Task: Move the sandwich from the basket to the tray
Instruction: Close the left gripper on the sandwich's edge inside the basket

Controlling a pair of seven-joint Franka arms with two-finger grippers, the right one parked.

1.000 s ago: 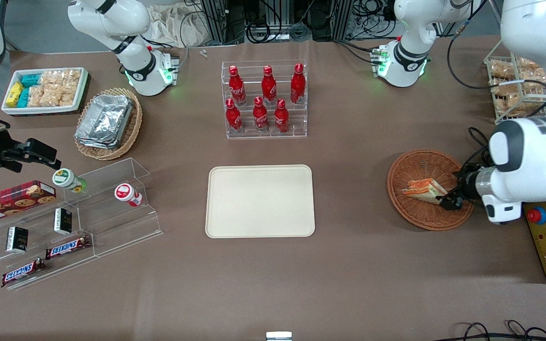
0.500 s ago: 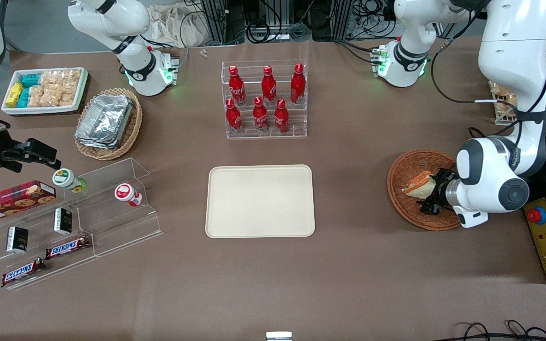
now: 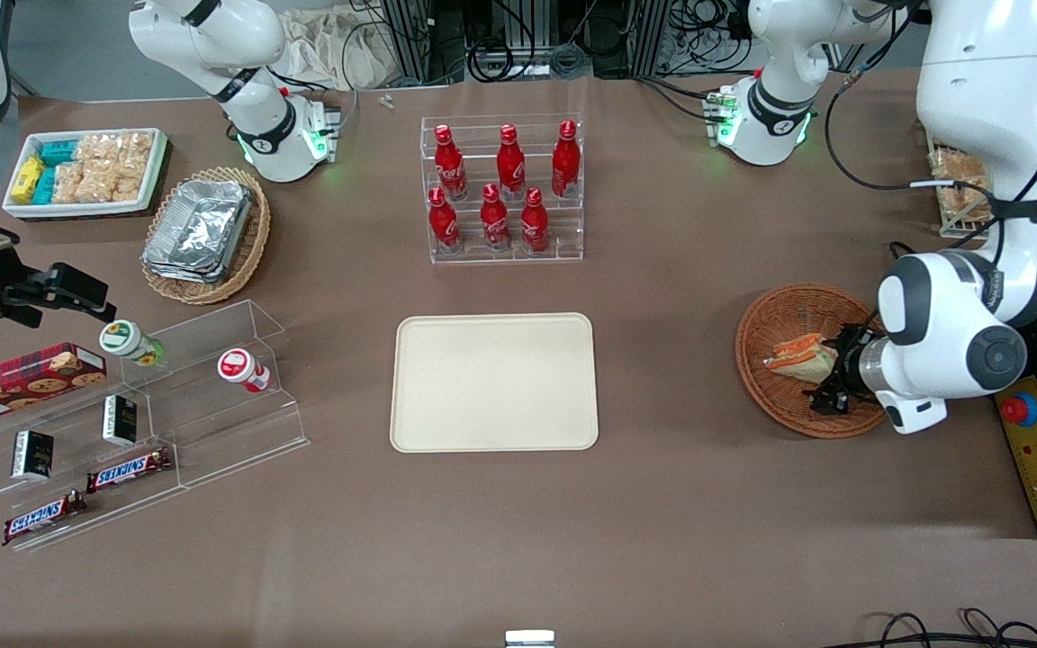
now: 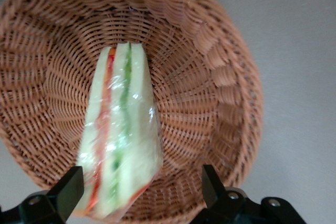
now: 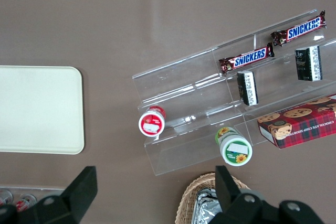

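I have the pincer [image 3: 829,382] low over the basket [image 3: 775,315], on its rim side toward the working arm's end of the worktop [image 3: 662,522]. In the wrist view its fingers [image 4: 68,190] stand wide apart with nothing between them pinched; the wrapped sandwich [image 4: 122,135] lies on the basket's [image 4: 220,66] woven floor, its broad end close by one finger and clear of the other. In the front view the sandwich [image 3: 798,354] sits near the basket's middle, at about 9 o'clock from the pincer.

I judge this to be the reach-in step: the grasp is not made yet. Next I would need to centre the open fingers astride the sandwich's thick end, go lower, and close gently, since the soft bread and slippery film will squash or slide under a hard pinch.

The basket's raised wicker wall curves around the sandwich, so a lift must go straight up before any sideways travel. The tray [image 3: 493,382] lies bare, well apart from the basket at its 9 o'clock, with open worktop between. The bottle rack [image 3: 505,189] stands at about 12 o'clock from the tray, out of that path.
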